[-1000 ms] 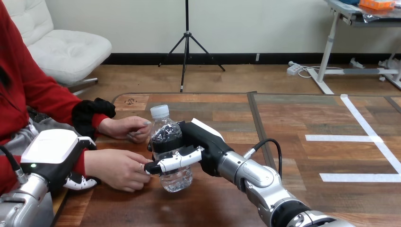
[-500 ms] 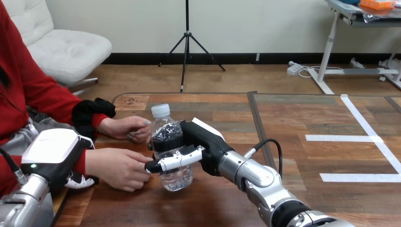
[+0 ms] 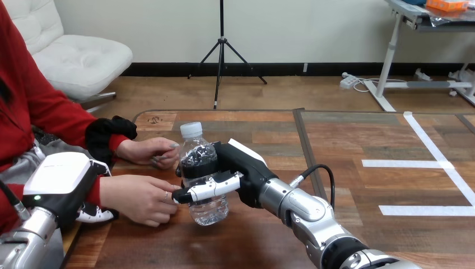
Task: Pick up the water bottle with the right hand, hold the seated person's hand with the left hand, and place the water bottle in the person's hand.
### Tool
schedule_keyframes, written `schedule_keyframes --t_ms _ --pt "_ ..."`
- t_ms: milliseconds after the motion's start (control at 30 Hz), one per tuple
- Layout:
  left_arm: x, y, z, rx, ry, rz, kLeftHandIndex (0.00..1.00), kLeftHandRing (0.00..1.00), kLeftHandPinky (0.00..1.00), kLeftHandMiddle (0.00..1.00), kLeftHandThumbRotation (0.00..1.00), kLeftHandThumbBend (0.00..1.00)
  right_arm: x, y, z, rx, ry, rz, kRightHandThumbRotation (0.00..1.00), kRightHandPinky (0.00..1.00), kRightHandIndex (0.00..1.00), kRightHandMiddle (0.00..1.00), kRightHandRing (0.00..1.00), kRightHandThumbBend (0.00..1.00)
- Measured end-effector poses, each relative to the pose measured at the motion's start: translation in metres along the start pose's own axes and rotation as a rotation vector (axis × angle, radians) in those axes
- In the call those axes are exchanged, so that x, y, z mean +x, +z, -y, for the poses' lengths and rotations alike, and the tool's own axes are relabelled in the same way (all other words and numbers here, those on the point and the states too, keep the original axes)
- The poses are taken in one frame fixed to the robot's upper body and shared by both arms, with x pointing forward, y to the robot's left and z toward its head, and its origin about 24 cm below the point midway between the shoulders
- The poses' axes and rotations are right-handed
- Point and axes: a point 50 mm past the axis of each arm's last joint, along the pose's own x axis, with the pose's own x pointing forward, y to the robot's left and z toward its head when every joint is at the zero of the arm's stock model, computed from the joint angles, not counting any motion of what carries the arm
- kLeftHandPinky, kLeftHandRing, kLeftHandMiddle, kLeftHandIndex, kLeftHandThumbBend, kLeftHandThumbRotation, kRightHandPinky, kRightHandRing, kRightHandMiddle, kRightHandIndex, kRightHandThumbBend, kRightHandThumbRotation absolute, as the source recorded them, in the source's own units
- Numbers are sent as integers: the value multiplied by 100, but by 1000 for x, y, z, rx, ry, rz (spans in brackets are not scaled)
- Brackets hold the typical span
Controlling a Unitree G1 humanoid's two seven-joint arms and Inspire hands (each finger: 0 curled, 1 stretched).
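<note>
A clear water bottle (image 3: 204, 162) with a white cap stands upright, just above the wooden table (image 3: 347, 134), left of centre. My right hand (image 3: 245, 168) comes from the lower right and is shut on it, thumb across the front. The person's near hand (image 3: 139, 199) lies palm down to the bottle's left, its fingertips touching my thumb and the bottle. My left hand (image 3: 59, 185) sits at the lower left over that hand's wrist. Its fingers (image 3: 95, 214) curl under the wrist.
The person's other hand (image 3: 150, 152) rests on the table behind the bottle, to its left. A dark seam (image 3: 305, 151) runs down the table's middle, with white tape lines (image 3: 434, 162) on the right half. The table's left edge lies under my left hand.
The bottle and my right hand have edged very slightly to the right. My left hand has dipped a little at the wrist. Grips are unchanged.
</note>
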Motion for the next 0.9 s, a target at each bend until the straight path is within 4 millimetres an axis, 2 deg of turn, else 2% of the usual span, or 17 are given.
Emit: schedule_keyframes --t_ms 333,900 --pt "-3 2 1 -37 27 22 52 42 35 49 26 69 0 1 1 11 -8 7 0 27 44 42 33 90" --pt "-9 2 -2 -159 90 40 54 44 37 52 29 74 1 1 3 2 -45 -9 0 26 44 40 32 89"
